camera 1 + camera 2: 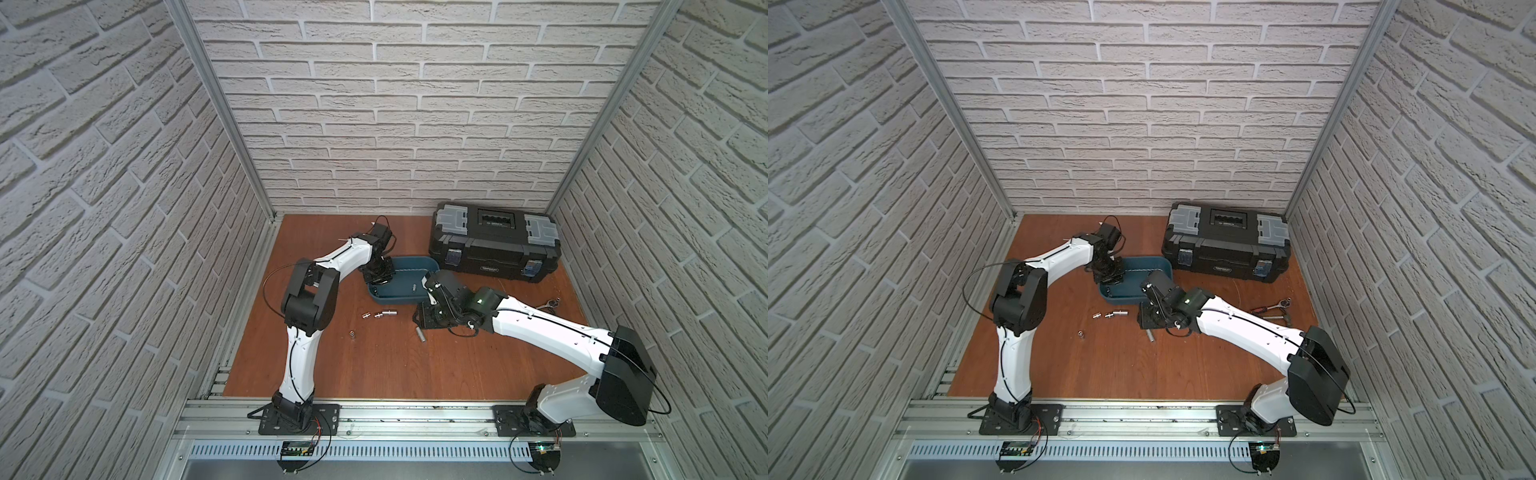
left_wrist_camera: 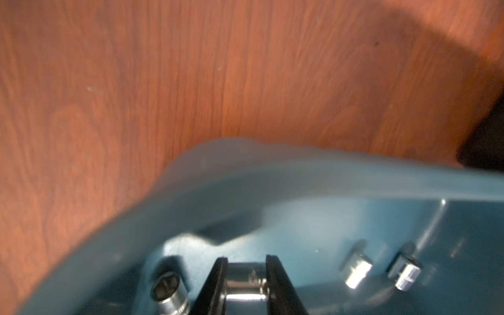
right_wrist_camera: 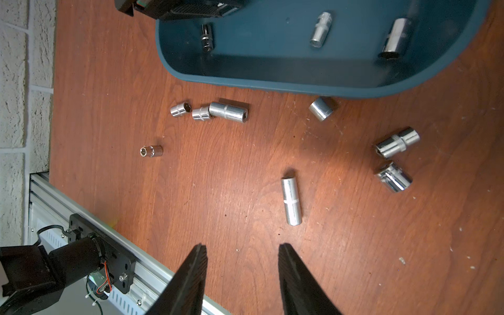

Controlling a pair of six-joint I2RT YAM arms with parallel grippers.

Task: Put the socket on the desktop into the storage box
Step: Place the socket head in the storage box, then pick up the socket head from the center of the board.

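One socket (image 2: 245,281) pinched in L gripper (image 2: 246,258), inside storage box (image 2: 313,177).

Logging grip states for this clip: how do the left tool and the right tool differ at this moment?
The left tool is shut on a socket; the right tool stands open and empty. The left tool is over the storage box, the right tool over the desktop, with a long socket lying ahead of it. Both have black fingers.
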